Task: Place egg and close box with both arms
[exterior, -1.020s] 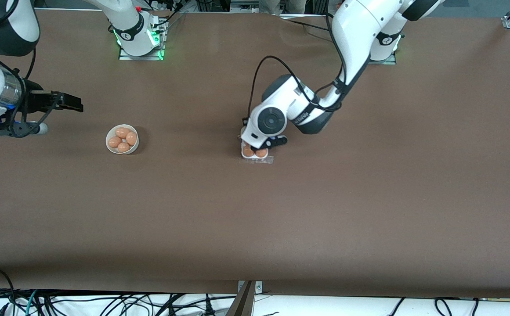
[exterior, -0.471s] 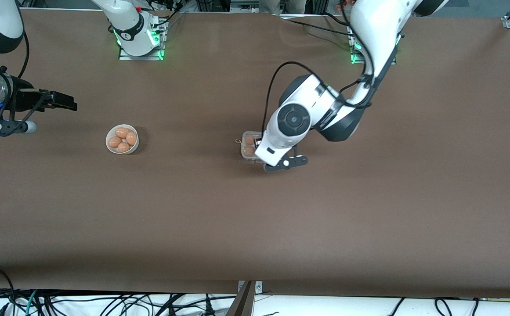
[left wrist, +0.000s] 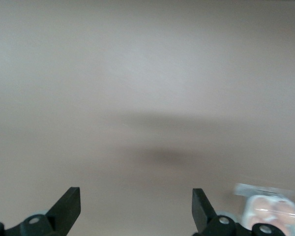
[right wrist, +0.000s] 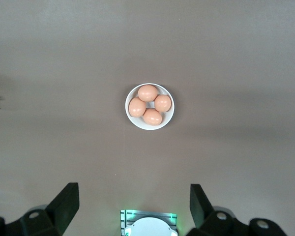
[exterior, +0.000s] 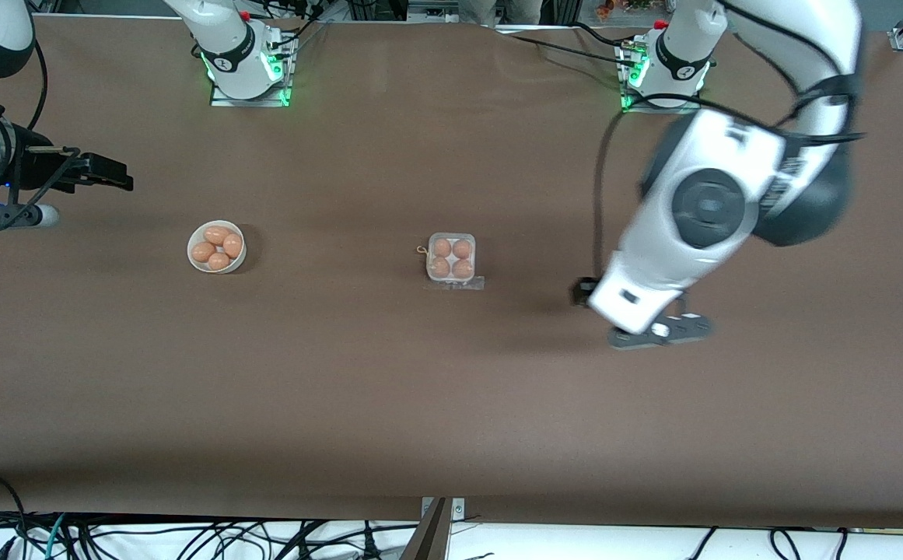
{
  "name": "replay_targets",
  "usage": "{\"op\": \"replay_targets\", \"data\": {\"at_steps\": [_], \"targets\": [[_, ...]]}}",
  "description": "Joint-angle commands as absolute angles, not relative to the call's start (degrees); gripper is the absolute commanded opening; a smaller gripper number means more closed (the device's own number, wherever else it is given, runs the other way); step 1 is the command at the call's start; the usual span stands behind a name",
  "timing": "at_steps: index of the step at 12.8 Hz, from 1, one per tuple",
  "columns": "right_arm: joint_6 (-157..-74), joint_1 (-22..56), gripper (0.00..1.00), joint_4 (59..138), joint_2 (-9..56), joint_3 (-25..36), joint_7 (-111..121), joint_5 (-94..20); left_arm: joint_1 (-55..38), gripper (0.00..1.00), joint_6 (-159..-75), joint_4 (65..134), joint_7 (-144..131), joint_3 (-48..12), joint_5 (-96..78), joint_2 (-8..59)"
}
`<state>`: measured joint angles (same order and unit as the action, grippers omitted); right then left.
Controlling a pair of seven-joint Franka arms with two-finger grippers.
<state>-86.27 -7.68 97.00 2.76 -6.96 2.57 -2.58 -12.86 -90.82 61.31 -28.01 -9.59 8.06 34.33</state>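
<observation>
Clear-plastic square egg box (exterior: pixel 451 258) sat mid-counter (exterior: pixel 451 404), four brown eggs inside, lid seemingly closed. Left pincer (left wrist: pixel 136 209) and right pincer (right wrist: pixel 133 206) hung wide, empty; task looked finished.

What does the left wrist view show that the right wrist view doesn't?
Only the left wrist view shows the box, with eggs inside, past the open left tool. Only the right wrist view shows the white bowl holding four eggs and a green-lit arm base, with the open right tool in the foreground. Both show the brown table and a pair of black fingers spread apart with nothing between them.
</observation>
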Motion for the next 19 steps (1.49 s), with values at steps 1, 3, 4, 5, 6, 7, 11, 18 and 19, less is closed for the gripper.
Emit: {"op": "replay_targets", "data": {"at_steps": [1,3,4,5,6,7,11,18,19], "targets": [[-85.25,-9.14,1.00,96.68,1.93,-8.17,3.16,-3.08,-8.98,1.00,-88.95,59.50,-21.63,-9.67,11.33,33.05],[-85.69,-9.14,1.00,95.63,2.02,-8.17,3.16,-3.43,-6.43,1.00,-88.86,59.59,-18.39,-9.58,11.51,31.91],[-85.52,-8.71,1.00,95.02,2.28,-8.43,2.55,-3.08,-5.02,1.00,-88.51,59.59,-15.58,-9.58,11.60,31.30],[-85.00,-8.44,1.00,93.97,2.63,-8.35,3.42,-2.73,-2.83,1.00,-88.16,59.59,-12.69,-9.49,11.43,30.85],[-84.29,-8.70,1.00,93.61,2.29,-8.18,3.43,-3.16,-1.42,1.00,-88.15,60.11,-9.09,-9.32,11.51,29.37],[-83.50,-8.70,1.00,92.65,2.37,-8.09,3.60,-2.99,0.25,1.00,-88.15,61.42,-5.14,-9.32,11.51,27.53],[-82.44,-8.61,1.00,92.46,2.02,-8.17,3.78,-2.72,2.90,1.00,-88.94,77.56,-0.97,-6.43,8.28,13.05],[-82.44,-8.61,1.00,92.81,1.85,-8.26,3.69,-2.72,-3.08,0.99,-97.71,99.90,-0.79,0.18,1.67,-1.74],[-82.44,-8.61,1.00,92.81,1.76,-8.26,3.69,-2.72,-2.99,1.00,-98.95,101.06,-0.79,0.18,1.67,-2.71]]}}
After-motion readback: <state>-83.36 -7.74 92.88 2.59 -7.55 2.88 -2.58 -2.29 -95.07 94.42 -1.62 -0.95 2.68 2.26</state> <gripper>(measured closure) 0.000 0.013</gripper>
